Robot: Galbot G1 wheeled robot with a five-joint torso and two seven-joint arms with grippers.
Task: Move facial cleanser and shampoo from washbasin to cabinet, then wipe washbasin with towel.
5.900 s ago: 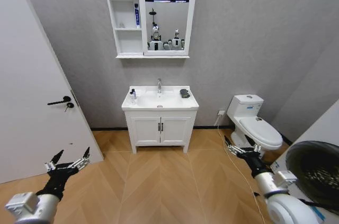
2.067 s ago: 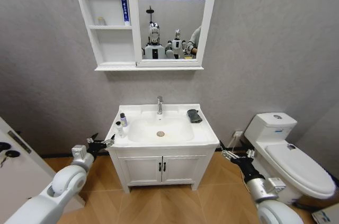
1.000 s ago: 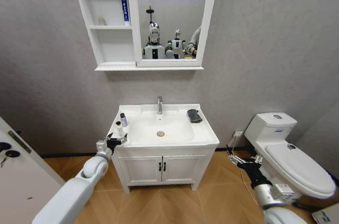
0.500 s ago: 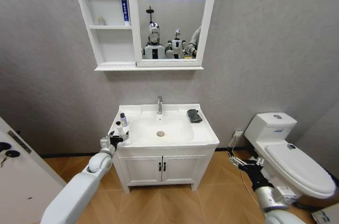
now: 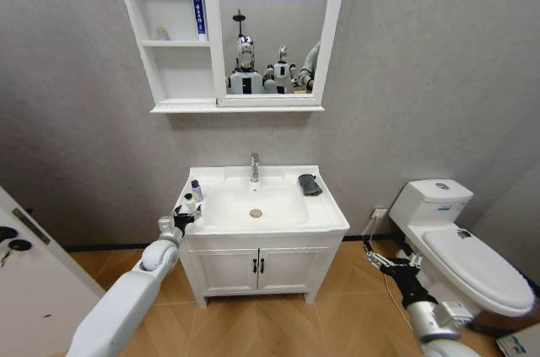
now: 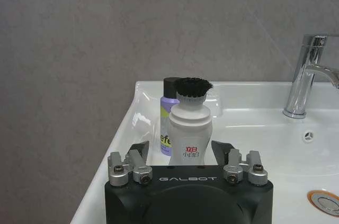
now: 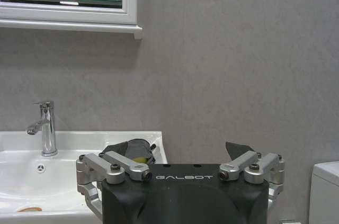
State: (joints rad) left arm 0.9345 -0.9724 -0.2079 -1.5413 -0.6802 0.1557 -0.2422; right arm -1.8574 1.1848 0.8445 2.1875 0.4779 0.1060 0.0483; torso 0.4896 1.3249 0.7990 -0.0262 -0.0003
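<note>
Left pincer (image 6: 188, 155), spread open, straddles the white cleanser (image 6: 189, 128) on the washbasin (image 6: 249, 123) rim; closing off-centre could knock it into the purple bottle (image 6: 166, 128) just behind.

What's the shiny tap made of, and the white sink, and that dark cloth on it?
The tap looks like chrome-plated metal: it is mirror-bright with reflections. The washbasin seems glazed ceramic: smooth, glossy white with soft highlights. The towel on its back right corner looks like soft fabric: dark, matt and crumpled into folds. None of this is certain from looks alone.
</note>
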